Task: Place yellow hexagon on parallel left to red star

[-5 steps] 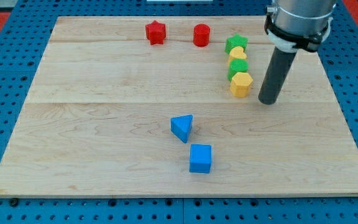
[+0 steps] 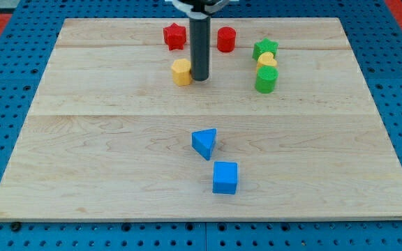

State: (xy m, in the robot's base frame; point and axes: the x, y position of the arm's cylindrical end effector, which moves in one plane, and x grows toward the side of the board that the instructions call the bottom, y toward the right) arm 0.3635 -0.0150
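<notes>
A pale wooden board (image 2: 117, 132) carries everything. At its twelve o'clock edge sit a red star (image 2: 175, 35) and a red cylinder (image 2: 226, 39). Just below the star lies the yellow hexagon (image 2: 181, 72), with my tip (image 2: 200, 77) at its three o'clock, touching the board. Toward two o'clock stand a green star (image 2: 264, 48), a yellow block (image 2: 267, 61) and a green block (image 2: 266, 79), in a close column. Near centre, toward six o'clock, lie a blue triangle (image 2: 204, 143) and a blue cube (image 2: 225, 177).

rod (image 2: 199, 38) cut off at view's top
</notes>
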